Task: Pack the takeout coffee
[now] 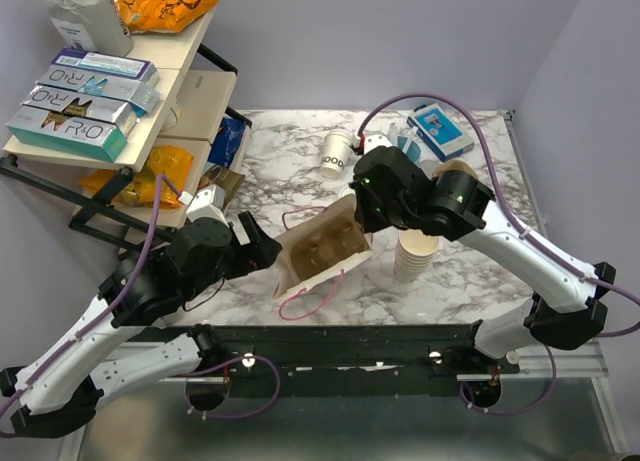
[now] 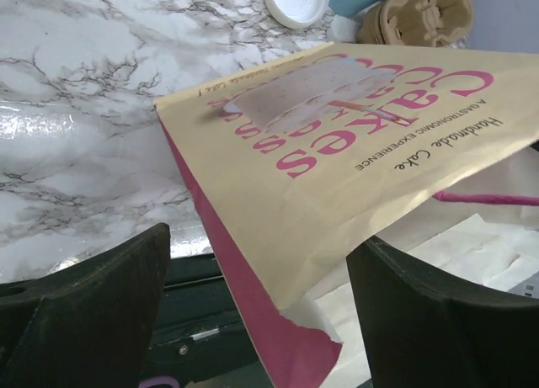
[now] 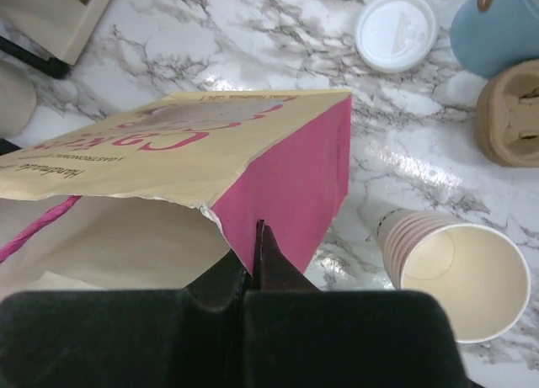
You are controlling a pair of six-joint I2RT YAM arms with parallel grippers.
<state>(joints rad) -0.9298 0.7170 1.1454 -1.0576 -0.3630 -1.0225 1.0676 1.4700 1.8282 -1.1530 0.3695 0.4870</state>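
The takeout coffee [image 1: 334,153], a white lidded cup with dark lettering, stands on the marble behind the bag. A separate round lid shows in the left wrist view [image 2: 296,1] and the right wrist view [image 3: 396,32]. A tan and pink paper bag [image 1: 325,246] lies open in the middle, with a cardboard cup tray inside. My right gripper [image 3: 259,245] is shut on the rim of the bag's pink side wall [image 3: 295,178]. My left gripper [image 2: 269,321] stands open at the bag's near corner [image 2: 295,346]. That corner sits between the wide-apart fingers [image 2: 93,304] and touches neither.
A stack of cream paper cups [image 1: 415,256] stands right of the bag, close to the right arm. Behind it are a light-blue mug [image 3: 497,30] and brown cup carriers [image 3: 509,114]. A shelf [image 1: 150,111] with boxes and snack bags fills the back left.
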